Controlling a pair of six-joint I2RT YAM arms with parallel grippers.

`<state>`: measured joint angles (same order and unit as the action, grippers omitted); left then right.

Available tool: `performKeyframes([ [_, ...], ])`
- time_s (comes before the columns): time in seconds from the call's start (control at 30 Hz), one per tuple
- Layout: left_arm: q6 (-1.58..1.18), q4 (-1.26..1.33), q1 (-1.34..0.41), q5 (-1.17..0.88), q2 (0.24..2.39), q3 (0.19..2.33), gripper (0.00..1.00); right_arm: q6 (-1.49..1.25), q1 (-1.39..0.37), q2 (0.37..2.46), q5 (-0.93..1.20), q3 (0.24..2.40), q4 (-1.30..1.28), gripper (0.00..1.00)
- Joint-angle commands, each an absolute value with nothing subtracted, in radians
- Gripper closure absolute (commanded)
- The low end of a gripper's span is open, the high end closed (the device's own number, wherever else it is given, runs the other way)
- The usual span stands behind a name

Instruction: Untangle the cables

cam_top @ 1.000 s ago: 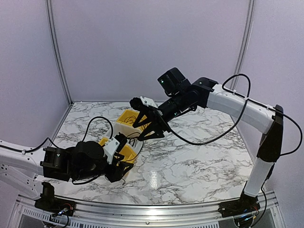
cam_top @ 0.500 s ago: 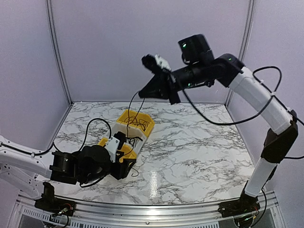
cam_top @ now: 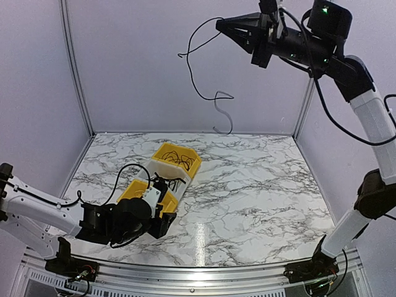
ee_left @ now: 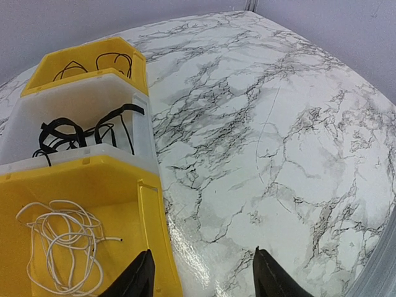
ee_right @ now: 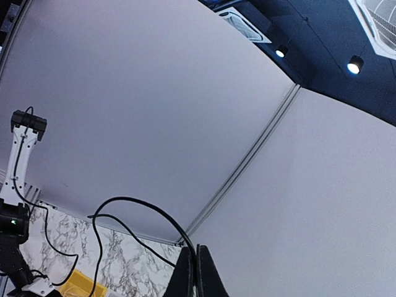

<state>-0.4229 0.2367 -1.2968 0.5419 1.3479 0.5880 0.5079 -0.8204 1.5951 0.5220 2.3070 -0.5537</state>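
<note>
Black cable (cam_top: 192,77) dangles mostly vertical, down and left of the right end effector (cam_top: 219,24), which is pinched shut on its top end. Looks clear of the bins (cam_top: 193,168), we think. Left end effector (ee_left: 204,275) sits half open, empty, low beside them.

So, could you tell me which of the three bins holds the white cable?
The near yellow bin, closest to the left gripper; the white middle bin and far yellow bin hold only black cords.
</note>
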Motion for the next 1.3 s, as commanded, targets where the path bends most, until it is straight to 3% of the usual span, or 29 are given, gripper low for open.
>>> performKeyframes([
  [0.0, -0.414, 0.247, -1.292, 0.535, 1.292, 0.574, 0.43, 0.485, -0.812, 1.618, 0.438, 2.247, -0.424, 1.00],
  [0.4, -0.685, -0.109, -1.292, 0.721, 0.956, 0.539, 0.32, 0.448, -0.811, 1.620, 0.439, 1.967, -0.298, 1.00],
  [0.67, -0.791, -0.181, -1.292, 0.847, 0.753, 0.454, 0.31, 0.420, -0.811, 1.722, 0.429, 1.962, -0.256, 1.00],
  [1.27, -0.774, -0.213, -1.292, 0.836, 0.733, 0.456, 0.31, 0.394, -0.778, 1.937, 0.406, 1.914, -0.187, 1.00],
])
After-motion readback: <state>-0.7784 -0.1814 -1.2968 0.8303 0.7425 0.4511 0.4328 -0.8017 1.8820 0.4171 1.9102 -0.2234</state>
